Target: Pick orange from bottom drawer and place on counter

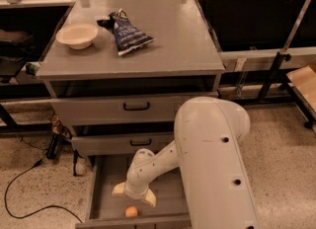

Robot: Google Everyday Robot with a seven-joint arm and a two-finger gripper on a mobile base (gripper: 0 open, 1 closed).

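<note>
The bottom drawer [103,183] is pulled open at the foot of the grey cabinet. A small orange [131,211] lies on its floor near the front edge. My gripper [133,196] reaches down into the drawer, its two cream fingers spread open, just above and behind the orange, not touching it. The counter [168,40] is the flat grey top of the cabinet, far above the gripper.
A cream bowl [77,35] and a dark blue chip bag [127,33] lie on the counter's left half. Two upper drawers with black handles [136,106] are closed. My white arm [212,164] fills the lower right. A black cable [29,173] runs on the floor at left.
</note>
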